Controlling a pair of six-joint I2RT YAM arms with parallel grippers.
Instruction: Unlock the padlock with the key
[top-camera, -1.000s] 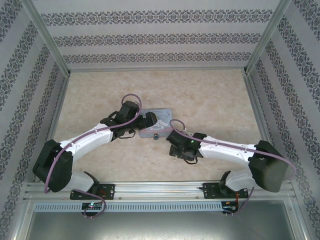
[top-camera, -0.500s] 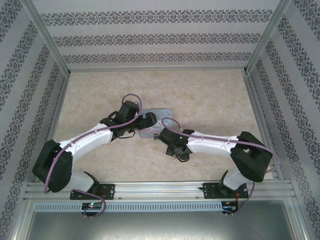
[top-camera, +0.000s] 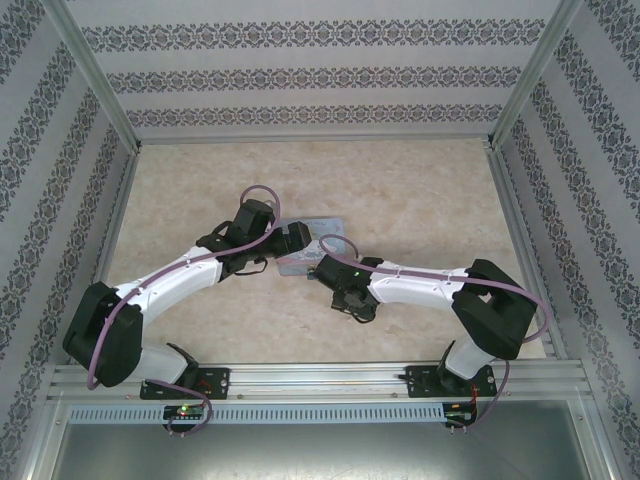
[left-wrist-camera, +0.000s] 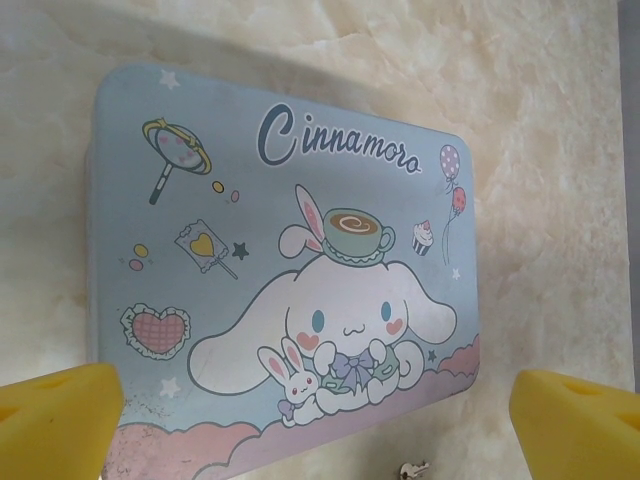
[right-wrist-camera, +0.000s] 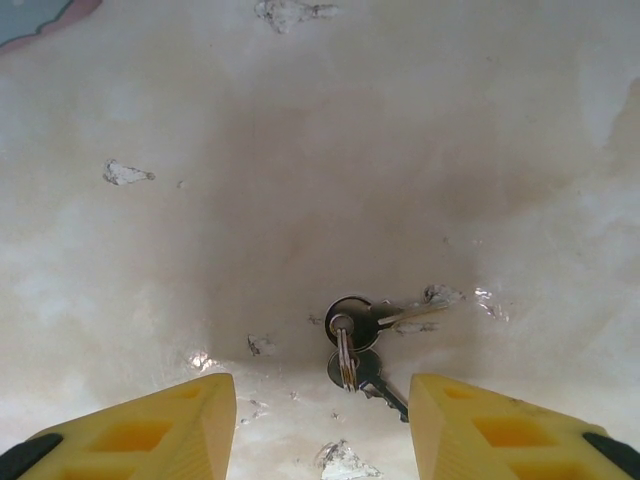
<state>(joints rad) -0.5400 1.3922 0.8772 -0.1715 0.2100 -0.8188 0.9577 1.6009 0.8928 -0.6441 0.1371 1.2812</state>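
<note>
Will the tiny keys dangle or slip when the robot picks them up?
Probably dangle: the keys share a small ring, so one would likely swing loose. They lie flat and thin on the smooth table, so they may slide when pinched.

Left claw spread wide; right claw pointing down, jaws apart, perhaps half-closed.

A pastel-blue rectangular tin is laid flat on a beige, marbled tabletop. Its lid is printed with a white long-eared cartoon dog carrying a cup on its head and a small white rabbit beside it. The lettering "Cinnamoro", balloons, a cupcake, a checked heart and pink clouds along one edge are also printed there. The tabletop is enclosed by walls papered in ornamental bands, and an aluminium rail is set along its near edge.
</note>
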